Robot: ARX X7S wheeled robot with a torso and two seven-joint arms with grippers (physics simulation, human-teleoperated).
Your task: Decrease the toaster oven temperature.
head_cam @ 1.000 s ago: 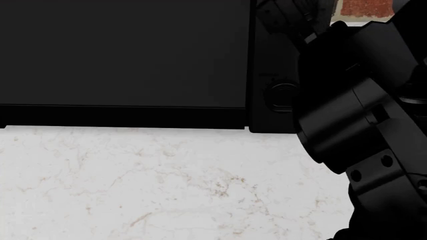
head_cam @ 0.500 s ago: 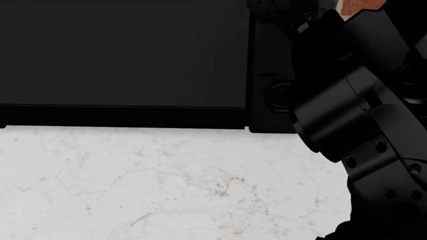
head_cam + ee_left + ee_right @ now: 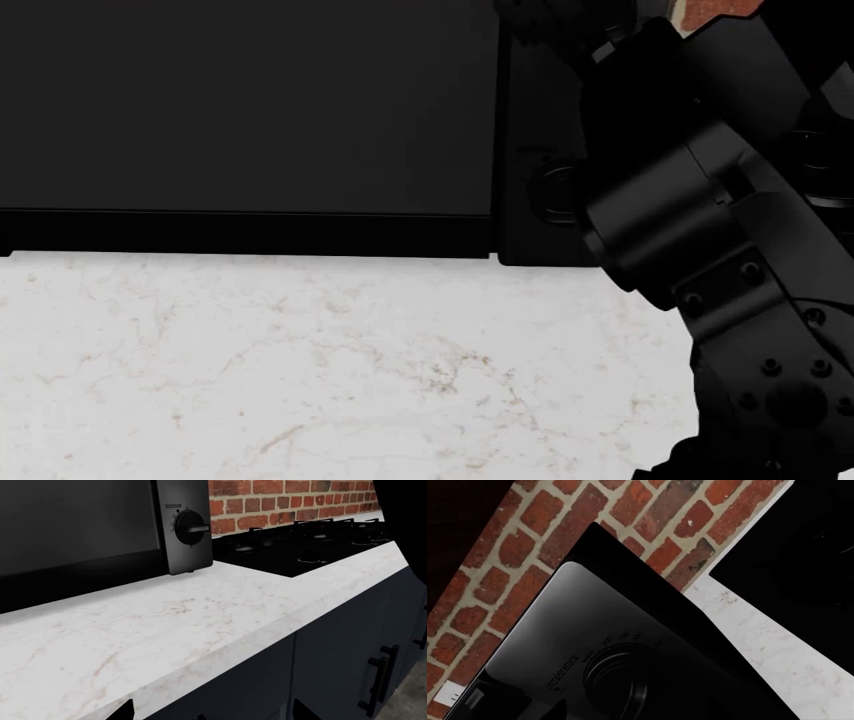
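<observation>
The toaster oven (image 3: 254,110) is a matte black box with a wide dark glass door, standing on the white marble counter (image 3: 334,370). Its narrow control panel (image 3: 534,130) carries a lower round knob (image 3: 558,190). In the right wrist view the knob marked "temperature" (image 3: 620,680) sits very close to the camera, with dark finger shapes around it that I cannot make out. My right arm (image 3: 707,230) reaches up to the panel's upper part. The left wrist view shows the oven (image 3: 80,525) and a knob (image 3: 190,527). My left gripper (image 3: 213,715) is open and empty, off the counter's front edge.
A black cooktop (image 3: 300,545) lies in the counter beside the oven, also seen in the right wrist view (image 3: 800,555). A red brick wall (image 3: 280,500) runs behind. Dark blue cabinet fronts with black handles (image 3: 380,680) are below the counter edge.
My right arm has shifted up and left towards the control panel and its wrist section has rolled. The oven and counter have not moved.
</observation>
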